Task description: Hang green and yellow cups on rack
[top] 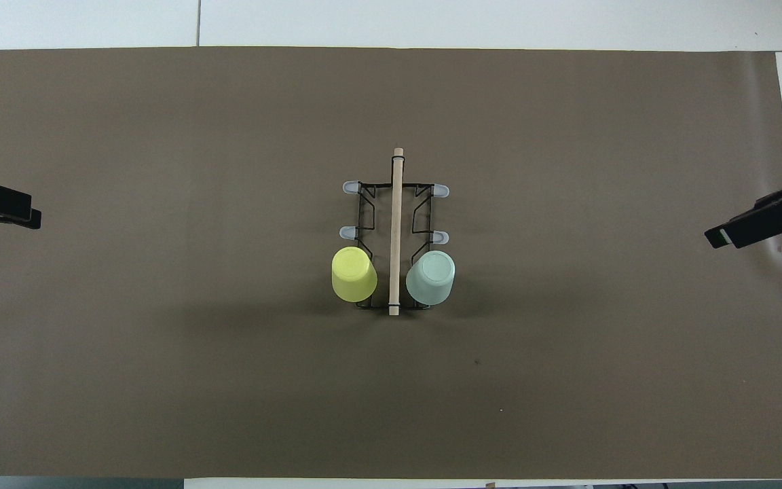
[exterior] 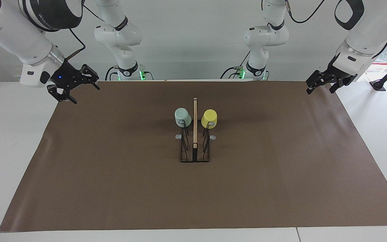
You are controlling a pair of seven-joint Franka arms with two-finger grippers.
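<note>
The black wire rack [exterior: 195, 155] [top: 366, 204] with its wooden centre bar stands mid-table. A mint green cup [exterior: 182, 117] [top: 430, 277] hangs upside down on the prong nearest the robots, on the right arm's side. On the matching prong at the left arm's side hangs the yellow cup [exterior: 209, 118] [top: 354, 274], also upside down. My right gripper [exterior: 86, 95] [top: 723, 234] is open and empty, raised over the mat's edge at the right arm's end. At the other end my left gripper [exterior: 319, 90] [top: 24, 216] waits open and empty, over the mat's edge.
A brown mat [exterior: 113, 185] covers most of the white table [exterior: 12, 141]. Several grey-tipped prongs [top: 351, 187] on the rack carry nothing. Two further arm bases [exterior: 128, 72] stand at the robots' edge of the table.
</note>
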